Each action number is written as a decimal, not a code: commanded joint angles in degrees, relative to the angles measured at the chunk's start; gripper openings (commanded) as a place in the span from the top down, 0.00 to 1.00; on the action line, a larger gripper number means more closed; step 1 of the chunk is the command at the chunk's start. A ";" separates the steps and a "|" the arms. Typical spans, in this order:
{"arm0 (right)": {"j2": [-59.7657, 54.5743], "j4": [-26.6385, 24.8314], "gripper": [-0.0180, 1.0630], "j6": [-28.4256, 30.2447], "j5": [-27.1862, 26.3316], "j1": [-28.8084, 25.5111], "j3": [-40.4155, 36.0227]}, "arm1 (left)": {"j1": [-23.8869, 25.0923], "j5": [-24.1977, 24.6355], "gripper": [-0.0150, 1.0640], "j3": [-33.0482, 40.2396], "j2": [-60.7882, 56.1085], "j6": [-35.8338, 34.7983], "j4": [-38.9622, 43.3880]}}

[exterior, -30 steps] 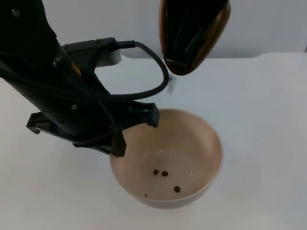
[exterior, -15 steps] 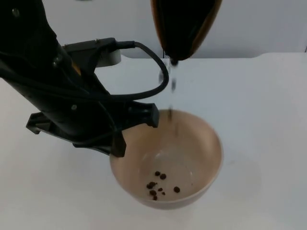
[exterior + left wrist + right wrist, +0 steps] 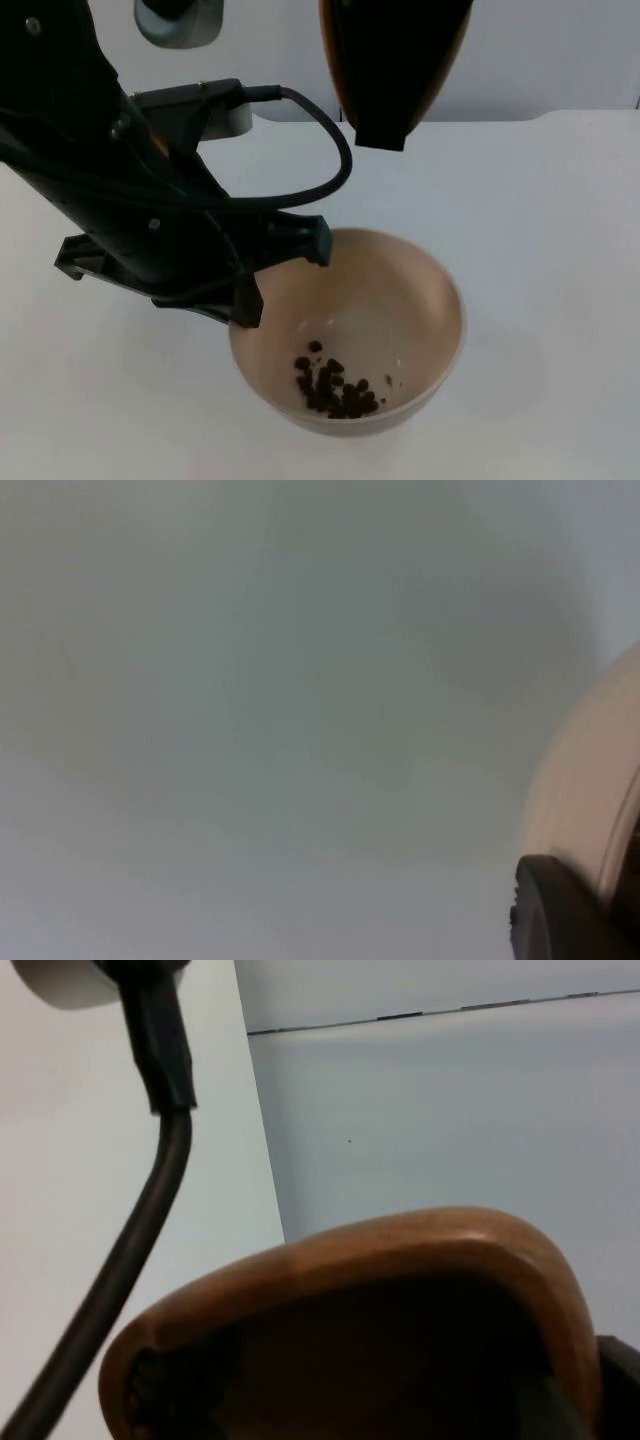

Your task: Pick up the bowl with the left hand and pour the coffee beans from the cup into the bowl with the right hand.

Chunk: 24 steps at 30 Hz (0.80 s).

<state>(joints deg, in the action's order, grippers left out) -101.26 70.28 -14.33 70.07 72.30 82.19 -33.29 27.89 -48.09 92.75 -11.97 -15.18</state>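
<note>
A beige bowl (image 3: 420, 300) hangs just above the white table (image 3: 560, 250). My left gripper (image 3: 283, 270) is shut on its left rim, one finger inside and one outside. A small heap of dark coffee beans (image 3: 335, 388) lies on the bowl's floor. High over the bowl's far rim, a brown cup (image 3: 395, 60) with a dark inside is tipped mouth-down. In the right wrist view, the cup's wooden rim (image 3: 380, 1260) is close up, and a black fingertip (image 3: 618, 1385) of my right gripper presses against it. The left wrist view shows the bowl's outer wall (image 3: 580, 780) beside a black fingertip (image 3: 560, 910).
The grey partition wall (image 3: 560, 50) closes off the table behind the cup. The left arm's black body (image 3: 110, 180) and its looping cable (image 3: 330, 170) occupy the space left of the bowl. Bare table top lies to the bowl's right.
Beans streamed from the cup into the bowl, growing from a few to a heap. The cup tipped steeper. The bowl and left gripper stayed put.
</note>
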 commanded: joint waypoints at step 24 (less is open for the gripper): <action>2.62 -15.83 0.98 -10.34 -0.11 -7.39 0.00 | -0.35 -0.17 0.99 -0.30 -0.14 -0.51 -0.59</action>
<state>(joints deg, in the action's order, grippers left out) -100.66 57.00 -23.41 69.83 66.19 82.19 -33.29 27.89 -48.09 92.75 -11.97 -15.18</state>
